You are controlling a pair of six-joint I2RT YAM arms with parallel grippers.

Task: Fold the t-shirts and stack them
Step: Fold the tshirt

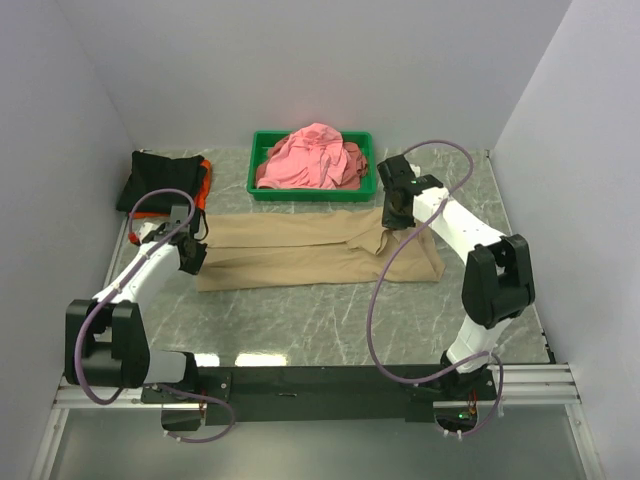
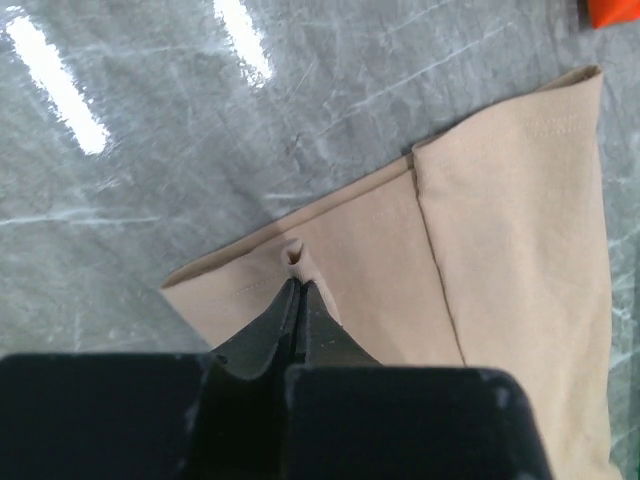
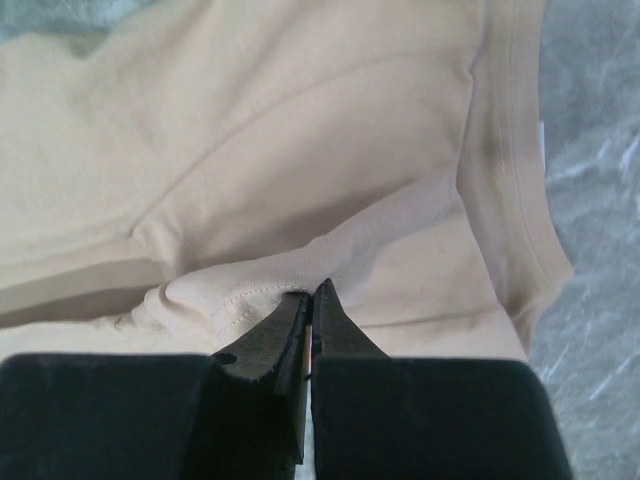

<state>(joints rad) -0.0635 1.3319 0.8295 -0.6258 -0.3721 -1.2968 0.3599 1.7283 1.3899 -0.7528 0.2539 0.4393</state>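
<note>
A tan t-shirt (image 1: 300, 250) lies stretched left to right across the middle of the table, folded lengthwise. My left gripper (image 1: 192, 256) is shut on its left hem end; the left wrist view shows the jaws (image 2: 297, 285) pinching a small pucker of tan cloth (image 2: 500, 230). My right gripper (image 1: 393, 222) is shut on a fold of the shirt near its right end; the right wrist view shows the jaws (image 3: 312, 293) pinching the tan cloth (image 3: 300, 130) by the sleeve. Pink t-shirts (image 1: 312, 157) lie heaped in the tray. A black t-shirt (image 1: 160, 180) lies on an orange one (image 1: 204, 183) at the back left.
The green plastic tray (image 1: 258, 163) stands at the back centre. White walls close in the marbled grey table (image 1: 330, 320) on the left, back and right. An orange cloth corner (image 2: 615, 10) shows at the top right of the left wrist view.
</note>
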